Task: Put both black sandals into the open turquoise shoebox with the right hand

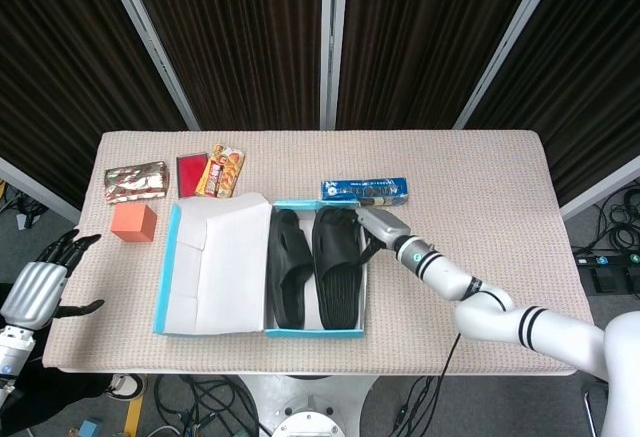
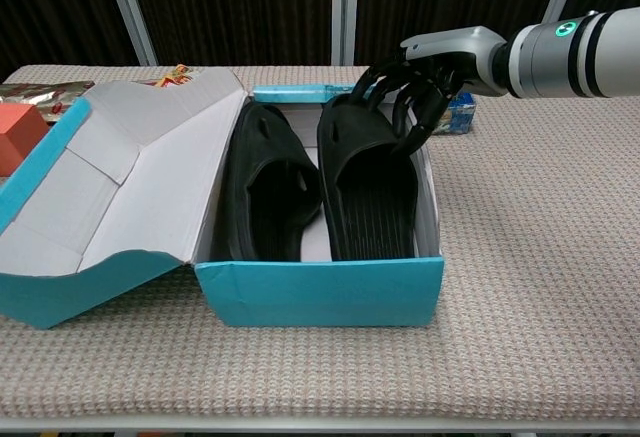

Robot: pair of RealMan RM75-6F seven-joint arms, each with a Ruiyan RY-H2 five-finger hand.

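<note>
The open turquoise shoebox (image 1: 312, 330) (image 2: 320, 293) sits at the table's front middle, its white-lined lid (image 1: 214, 262) (image 2: 110, 192) folded out to the left. Both black sandals lie side by side inside: the left one (image 1: 289, 275) (image 2: 265, 195) flat, the right one (image 1: 339, 262) (image 2: 370, 192) against the box's right wall. My right hand (image 1: 379, 225) (image 2: 416, 92) reaches over the far right corner, its fingers curled around the far end of the right sandal. My left hand (image 1: 40, 285) hangs off the table's left edge, fingers spread, holding nothing.
A blue packet (image 1: 365, 191) (image 2: 457, 114) lies just behind the box and my right hand. An orange box (image 1: 133, 222) (image 2: 20, 124), a silver snack bag (image 1: 136, 181), a red packet (image 1: 191, 171) and an orange snack pack (image 1: 225, 169) sit at the back left.
</note>
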